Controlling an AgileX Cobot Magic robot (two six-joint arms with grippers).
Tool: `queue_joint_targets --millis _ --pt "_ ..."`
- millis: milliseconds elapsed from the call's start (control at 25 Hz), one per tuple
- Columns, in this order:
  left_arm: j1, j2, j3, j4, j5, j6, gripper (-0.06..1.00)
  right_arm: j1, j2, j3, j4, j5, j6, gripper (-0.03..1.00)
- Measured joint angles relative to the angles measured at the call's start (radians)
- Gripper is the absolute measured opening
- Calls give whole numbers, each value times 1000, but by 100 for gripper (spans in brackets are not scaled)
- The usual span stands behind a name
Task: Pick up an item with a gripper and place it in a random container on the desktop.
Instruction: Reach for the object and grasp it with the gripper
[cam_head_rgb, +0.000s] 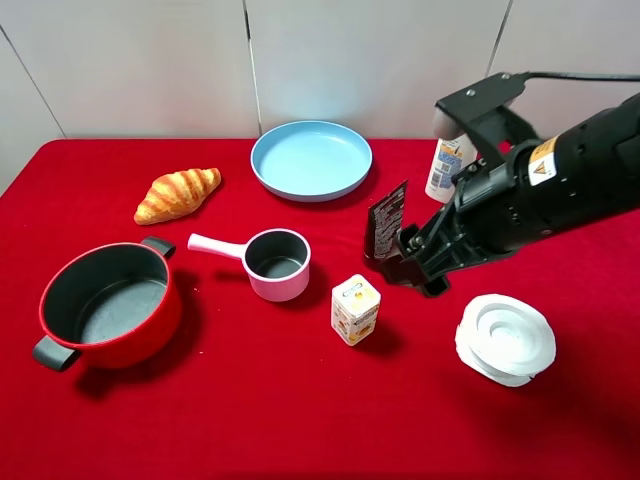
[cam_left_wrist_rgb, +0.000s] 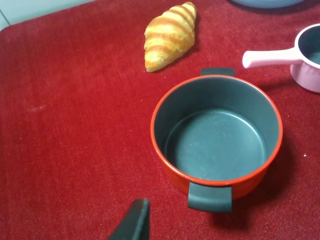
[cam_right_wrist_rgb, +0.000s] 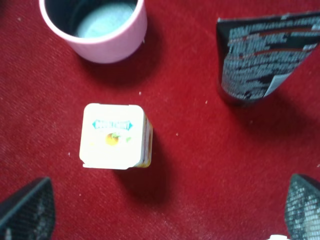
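Note:
The item, a small white carton (cam_head_rgb: 355, 308) with yellow-orange print, stands upright on the red desktop (cam_head_rgb: 250, 410) in front of the middle. In the right wrist view the carton (cam_right_wrist_rgb: 114, 135) lies between and ahead of my two spread fingers. My right gripper (cam_head_rgb: 405, 265) is open and empty, hovering just right of and behind the carton without touching it; it also shows in the right wrist view (cam_right_wrist_rgb: 165, 215). The container, a light blue plate (cam_head_rgb: 311, 160), sits empty at the back centre. Of my left gripper only one finger (cam_left_wrist_rgb: 134, 222) shows, above the cloth near the red pot.
A red pot (cam_head_rgb: 108, 303) stands front left, a pink saucepan (cam_head_rgb: 272, 262) left of the carton, a croissant (cam_head_rgb: 178, 193) back left. A black tube (cam_head_rgb: 385, 222) stands by my right gripper, a white-blue bottle (cam_head_rgb: 445, 165) behind it. A white round ribbed object (cam_head_rgb: 505, 338) lies front right.

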Motion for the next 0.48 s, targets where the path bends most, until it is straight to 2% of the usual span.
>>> queue_joint_targets --millis 200,480 --pt "0 0 0 0 0 0 99 0 52 -2 2 -6 12 69" --pt "0 0 0 0 0 1 99 59 151 -2 -6 -71 40 69"
